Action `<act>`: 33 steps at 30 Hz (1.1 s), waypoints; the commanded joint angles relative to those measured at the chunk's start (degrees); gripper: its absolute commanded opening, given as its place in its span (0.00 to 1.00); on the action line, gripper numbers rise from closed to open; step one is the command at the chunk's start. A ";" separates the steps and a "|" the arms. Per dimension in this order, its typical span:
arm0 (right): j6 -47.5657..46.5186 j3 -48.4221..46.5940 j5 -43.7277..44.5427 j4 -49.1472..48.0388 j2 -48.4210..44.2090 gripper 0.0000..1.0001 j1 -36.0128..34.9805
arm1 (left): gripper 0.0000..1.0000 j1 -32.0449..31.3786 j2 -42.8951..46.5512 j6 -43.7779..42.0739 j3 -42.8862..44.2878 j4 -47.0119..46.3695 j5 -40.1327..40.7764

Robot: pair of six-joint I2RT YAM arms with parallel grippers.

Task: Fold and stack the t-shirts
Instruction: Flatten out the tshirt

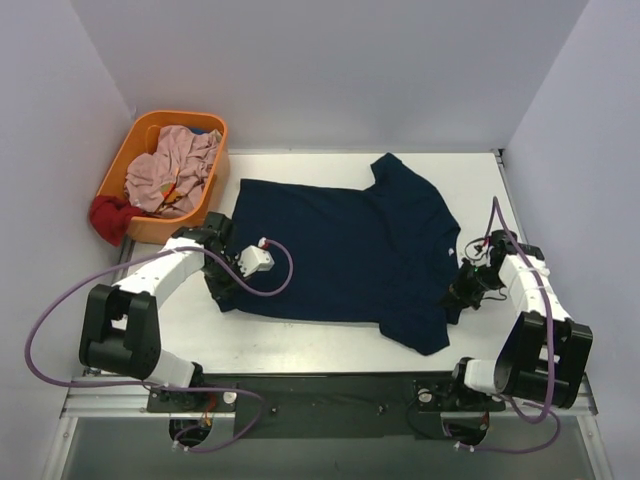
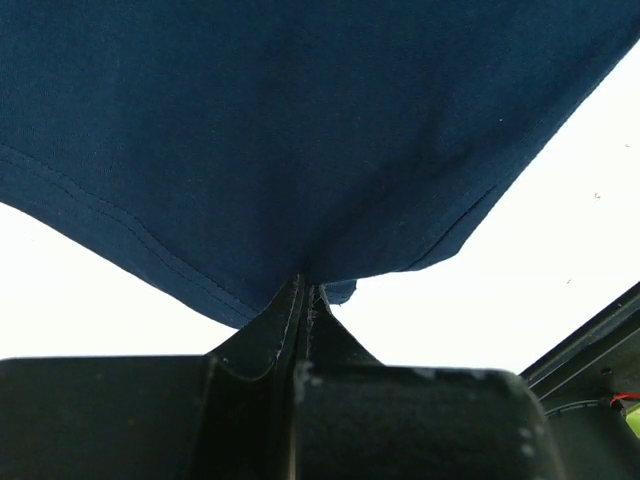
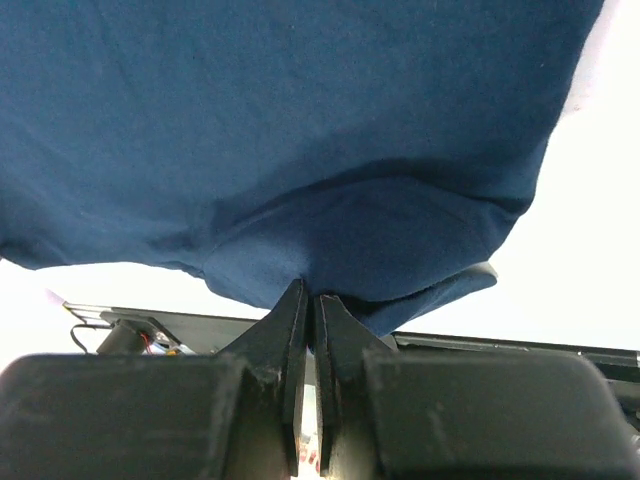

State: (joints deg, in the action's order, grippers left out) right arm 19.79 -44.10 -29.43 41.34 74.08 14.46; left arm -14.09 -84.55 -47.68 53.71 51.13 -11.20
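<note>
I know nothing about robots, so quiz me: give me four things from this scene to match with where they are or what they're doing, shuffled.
1. navy t-shirt
2. orange basket
3. red cloth
4. right gripper

A. hangs over the basket's near corner
B. spread across the table
C. shut on the shirt's edge
D. far left, full of clothes

Pairs: 1-B, 2-D, 3-A, 4-C.

The navy t-shirt [image 1: 350, 250] is showing as matt cloth, the white table [image 1: 300, 345] is looking smooth, and the orange basket [image 1: 160, 228] at upper left is gleaming like plastic.
</note>
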 commanded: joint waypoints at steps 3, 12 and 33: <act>-0.19 -5.29 3.67 -0.47 6.06 0.04 -0.66 | 0.00 0.11 -0.26 -1.01 1.92 -1.29 0.21; 1.21 -13.02 13.67 5.21 9.52 0.65 -5.66 | 0.38 1.08 0.17 -7.32 6.93 8.16 0.30; 16.07 4.19 22.75 5.78 -1.66 0.65 -6.37 | 0.47 3.72 6.50 -11.38 -6.33 -3.48 5.23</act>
State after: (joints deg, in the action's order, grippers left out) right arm 31.94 -41.71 -10.09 50.68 72.55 7.84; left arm -9.74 -79.94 -56.49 49.28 58.65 -5.93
